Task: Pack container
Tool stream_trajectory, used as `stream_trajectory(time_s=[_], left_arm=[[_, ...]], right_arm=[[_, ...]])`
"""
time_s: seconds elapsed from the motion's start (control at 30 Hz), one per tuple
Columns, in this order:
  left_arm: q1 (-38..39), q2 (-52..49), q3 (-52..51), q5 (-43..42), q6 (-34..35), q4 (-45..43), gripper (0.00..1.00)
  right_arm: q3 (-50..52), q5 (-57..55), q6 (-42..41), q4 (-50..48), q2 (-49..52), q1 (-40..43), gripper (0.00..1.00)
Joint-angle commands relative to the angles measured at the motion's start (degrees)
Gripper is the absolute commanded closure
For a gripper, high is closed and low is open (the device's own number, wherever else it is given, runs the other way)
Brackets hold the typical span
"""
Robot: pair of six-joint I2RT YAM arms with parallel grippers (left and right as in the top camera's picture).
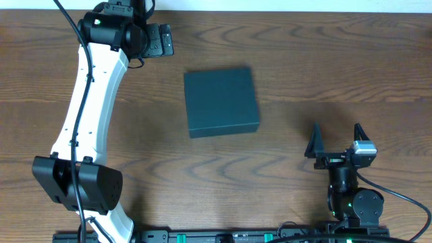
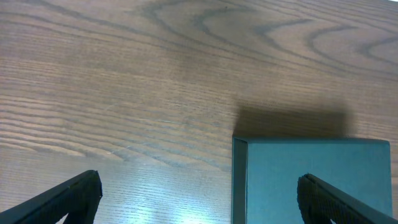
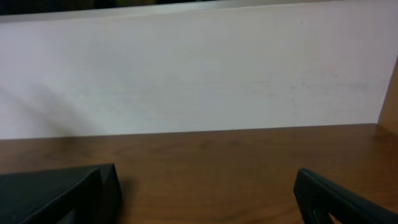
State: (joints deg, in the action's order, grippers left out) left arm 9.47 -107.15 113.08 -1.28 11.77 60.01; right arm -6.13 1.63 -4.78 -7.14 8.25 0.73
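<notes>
1. Container (image 1: 221,101): dark teal box, lying flat on the wooden table (image 1: 283,175), about mid-table and a bit toward the far edge. Turned slightly askew to the table edges. Top face plain and flat, lid looks down.
2. Left fingers (image 1: 162,39): near the far edge, up and to the left of the container, near it but apart. Spread wide, nothing between them.
3. Left wrist view: both left fingers (image 2: 68,199) show at the bottom corners with a wide gap. A container (image 2: 311,168) corner and top face sit low right, partly behind the right-hand finger. No contact seen. Bare table (image 2: 155,93) fills the rest, with the box's shadow just behind it.
4. Right fingers (image 1: 315,140): near the front right of the table, well apart from the container. Splayed open, empty.
5. Right wrist view: right fingers (image 3: 62,190) at the bottom corners, gap wide. Container low left, partly behind the left-hand finger; table (image 3: 205,155) and a pale wall (image 3: 199,68) ahead.
</notes>
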Motion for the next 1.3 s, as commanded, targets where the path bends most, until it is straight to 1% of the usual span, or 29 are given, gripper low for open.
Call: stream_trajectory(time_s=[0.0,0.37,0.53,0.63,0.87,1.03,1.27], left_arm=[[-0.20,-0.20,0.42,0.48,-0.55,0.15,0.01],[-0.20,-0.20,0.42,0.48,-0.55,0.15,0.01],[-0.20,-0.20,0.42,0.48,-0.55,0.15,0.01],[-0.20,-0.20,0.42,0.48,-0.55,0.17,0.01],[-0.20,-0.20,0.42,0.48,-0.55,0.15,0.01],[-0.20,-0.20,0.42,0.48,-0.55,0.15,0.01],[-0.20,-0.22,0.42,0.48,-0.55,0.15,0.01]], right_arm=[[0.81,0.76,2.29,-0.13,-1.05,-0.39,0.01],[3.85,0.74,2.34,0.90,-4.33,-0.39,0.01],[4.94,0.79,3.23,0.92,-5.07,-0.39,0.01],[5.86,2.21,5.60,0.83,-6.10,-0.46,0.01],[5.84,3.34,11.32,4.28,-7.98,-1.20,0.01],[5.84,3.34,11.72,7.72,-7.98,-1.31,0.01],[5.84,3.32,11.69,9.11,-7.98,-1.29,0.01]])
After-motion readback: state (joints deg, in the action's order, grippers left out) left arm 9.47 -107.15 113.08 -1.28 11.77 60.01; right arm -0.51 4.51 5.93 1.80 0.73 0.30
